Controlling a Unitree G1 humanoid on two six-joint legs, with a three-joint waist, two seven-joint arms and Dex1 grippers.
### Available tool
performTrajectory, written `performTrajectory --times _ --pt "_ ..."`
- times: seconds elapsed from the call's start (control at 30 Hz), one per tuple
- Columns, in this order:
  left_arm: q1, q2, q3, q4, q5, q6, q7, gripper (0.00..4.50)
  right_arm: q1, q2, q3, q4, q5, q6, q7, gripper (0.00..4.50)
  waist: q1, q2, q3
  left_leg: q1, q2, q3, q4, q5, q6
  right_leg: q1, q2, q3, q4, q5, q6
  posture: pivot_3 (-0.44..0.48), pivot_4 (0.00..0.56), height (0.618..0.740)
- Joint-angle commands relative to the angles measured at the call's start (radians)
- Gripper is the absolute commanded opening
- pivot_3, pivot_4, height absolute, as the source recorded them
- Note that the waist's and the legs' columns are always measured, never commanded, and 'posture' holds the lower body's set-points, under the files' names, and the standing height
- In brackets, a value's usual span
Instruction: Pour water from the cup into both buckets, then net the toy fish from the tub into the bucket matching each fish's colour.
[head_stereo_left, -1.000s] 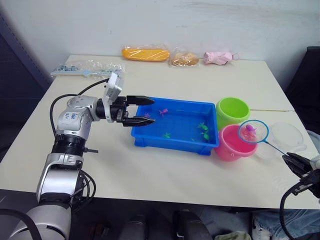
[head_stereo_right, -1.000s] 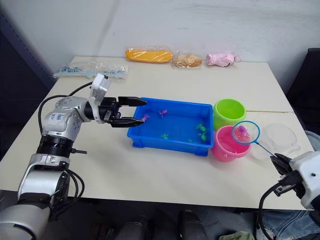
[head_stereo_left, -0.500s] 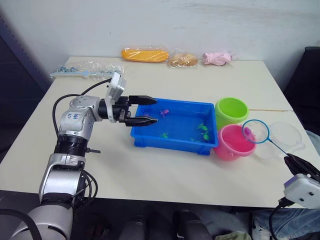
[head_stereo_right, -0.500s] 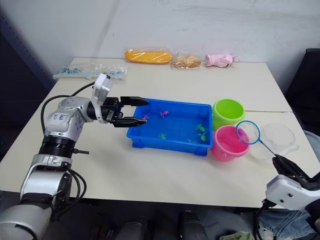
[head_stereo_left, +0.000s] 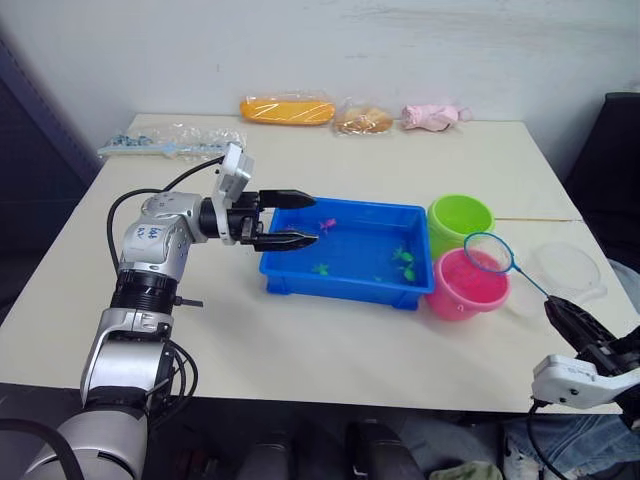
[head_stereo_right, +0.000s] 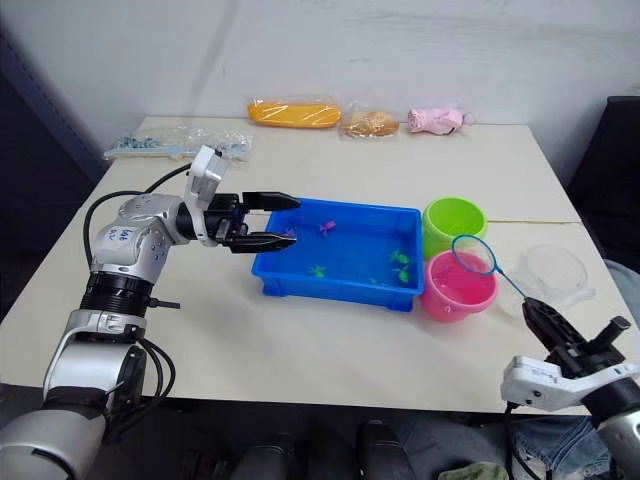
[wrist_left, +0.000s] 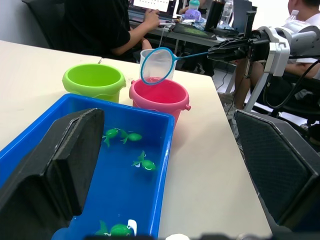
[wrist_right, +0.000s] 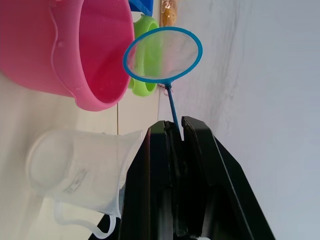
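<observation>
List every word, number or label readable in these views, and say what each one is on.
Nothing can be read for certain.
Blue handwriting on the left arm's silver shell: too small to make out.
Faint printed markings on the side of the cup: too blurred to read.
Screen behind the table: lines of text, too small to read.
The tub, the pink bucket, the green bucket and the net carry no visible text.

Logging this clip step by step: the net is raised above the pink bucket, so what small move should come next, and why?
Probably swing the net toward the tub. The right gripper grips its handle, its hoop looks empty, and fish remain in the tub.
</observation>
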Motion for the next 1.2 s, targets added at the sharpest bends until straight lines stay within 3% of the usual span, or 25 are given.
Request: performTrajectory --times 0.03,0.17,0.27,0.4,0.5,0.6,0.83,1.03,1.2 --pt "0.014 0.016 0.027 -0.056 -0.023 0.010 0.005 4.48 -0.001 -0.003 -0.017 0.013 0.014 -0.007 -0.038 0.00 0.000 0.000 0.000 0.000 0.000 0.000 0.000 0.000 0.000 0.000 0.000 0.000 0.000 0.000 0.000 0.000 0.150 0.740" --pt "0.037 0.032 0.041 -0.086 -0.028 0.026 0.017 4.48 -0.022 0.011 -0.003 -0.006 0.222 0.019 0.008 0.00 -0.004 0.000 0.000 0.000 0.000 0.000 0.000 0.000 0.000 0.000 0.000 0.000 0.000 0.000 0.000 0.000 0.150 0.740" --pt "0.061 0.052 0.060 -0.110 -0.034 0.042 0.034 4.48 -0.047 0.019 0.052 -0.054 0.550 0.152 0.132 0.00 -0.016 0.000 0.000 0.002 0.001 0.000 0.000 0.000 0.000 0.003 0.000 0.000 0.000 0.000 0.000 0.000 0.150 0.740" --pt "0.107 0.097 0.102 -0.133 -0.046 0.057 0.064 4.48 -0.144 -0.003 0.089 -0.149 1.024 0.514 0.243 0.00 -0.021 0.000 0.000 0.012 0.002 0.001 -0.004 0.000 0.000 0.011 0.000 0.001 -0.001 0.000 0.000 0.000 0.150 0.740" --pt "0.147 0.131 0.143 -0.153 -0.058 0.068 0.098 4.48 -0.252 -0.078 0.121 -0.190 1.252 0.771 0.263 0.00 -0.021 0.000 0.000 0.013 0.002 0.000 -0.004 0.000 0.001 0.011 -0.001 0.001 -0.001 0.000 0.000 0.000 0.150 0.740" --pt "0.180 0.178 0.196 -0.150 -0.065 0.074 0.133 4.48 -0.463 -0.155 0.214 -0.177 1.432 1.049 0.201 0.00 -0.025 0.000 0.000 0.013 0.002 0.000 -0.005 0.000 0.001 0.011 -0.001 0.000 -0.002 0.000 0.000 0.000 0.150 0.740" --pt "0.260 0.262 0.259 -0.184 -0.067 0.063 0.164 4.48 -0.809 -0.122 0.426 -0.099 1.557 1.354 0.127 0.00 -0.012 -0.001 0.000 0.010 0.002 -0.002 -0.009 0.000 -0.001 0.007 -0.002 -0.002 -0.005 -0.001 -0.002 0.000 0.150 0.740" --pt "0.331 0.288 0.307 -0.266 -0.087 0.073 0.213 4.48 -1.091 -0.086 0.688 0.122 1.436 1.572 0.133 0.00 -0.015 -0.001 0.000 0.006 0.002 -0.004 -0.009 0.000 0.001 0.006 -0.004 -0.005 -0.008 -0.001 -0.002 0.000 0.150 0.740" --pt "0.378 0.302 0.316 -0.323 -0.100 0.083 0.235 4.48 -1.209 -0.020 0.751 0.286 1.358 1.593 0.164 0.00 -0.015 -0.001 0.000 -0.006 0.002 -0.004 -0.009 0.001 -0.001 -0.007 -0.004 -0.006 -0.003 -0.001 -0.002 0.000 0.150 0.740"
